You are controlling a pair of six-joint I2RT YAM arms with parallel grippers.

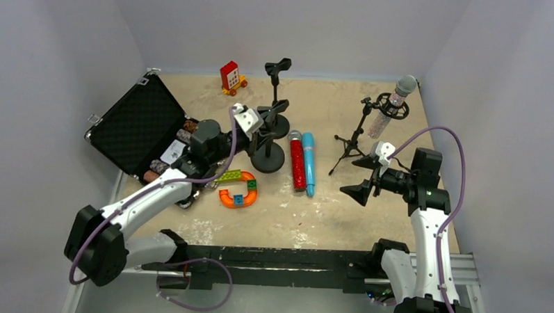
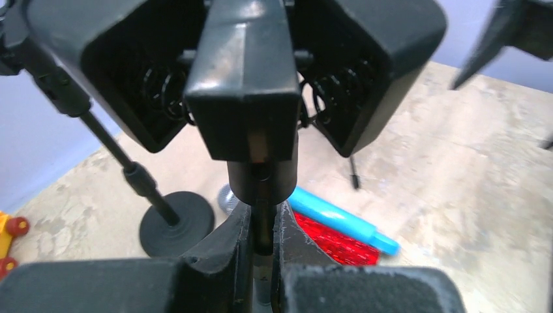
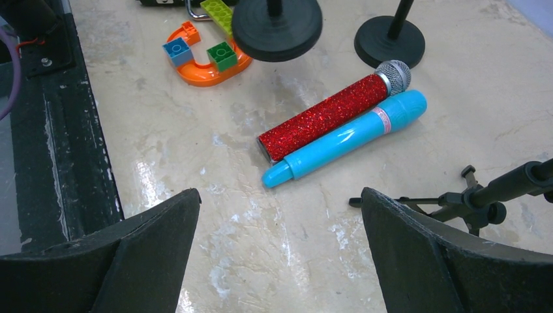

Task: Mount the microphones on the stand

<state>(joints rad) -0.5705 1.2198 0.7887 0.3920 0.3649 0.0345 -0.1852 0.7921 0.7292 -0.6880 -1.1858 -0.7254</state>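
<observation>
The left hand point(image 2: 262, 228) was shut tight on the thin pole of a round-foot mic stand point(image 2: 244, 78). Its two fingers pinched the pole just under the black clip at the top. In the top view this hand point(image 1: 260, 130) was up over the stand's round foot point(image 1: 267, 158).

Just behind it stood a second round-foot stand point(image 1: 279, 94) with an empty clip. To the left lay an open black case point(image 1: 136, 127), and near the hand sat an orange block toy point(image 1: 239, 195).

To the right of the held stand, the red glitter mic point(image 1: 297, 163) and the light-blue mic point(image 1: 308, 164) lay flat on the worktop point(image 1: 314, 220). They were side by side and touching, with their heads pointing away from the arms.

The right hand point(image 3: 277, 195) was wide open and held nothing. It hung over the bare worktop, near the tail ends of the red glitter mic point(image 3: 326, 117) and the light-blue mic point(image 3: 345, 140). In the top view this hand point(image 1: 356, 189) was just in front of a tripod stand point(image 1: 351, 142).

The silver glitter mic point(image 1: 394, 101) sat tilted in the ring holder of that tripod stand, with its mesh head up.

A red and yellow toy point(image 1: 230, 77) stood far back by the wall.
</observation>
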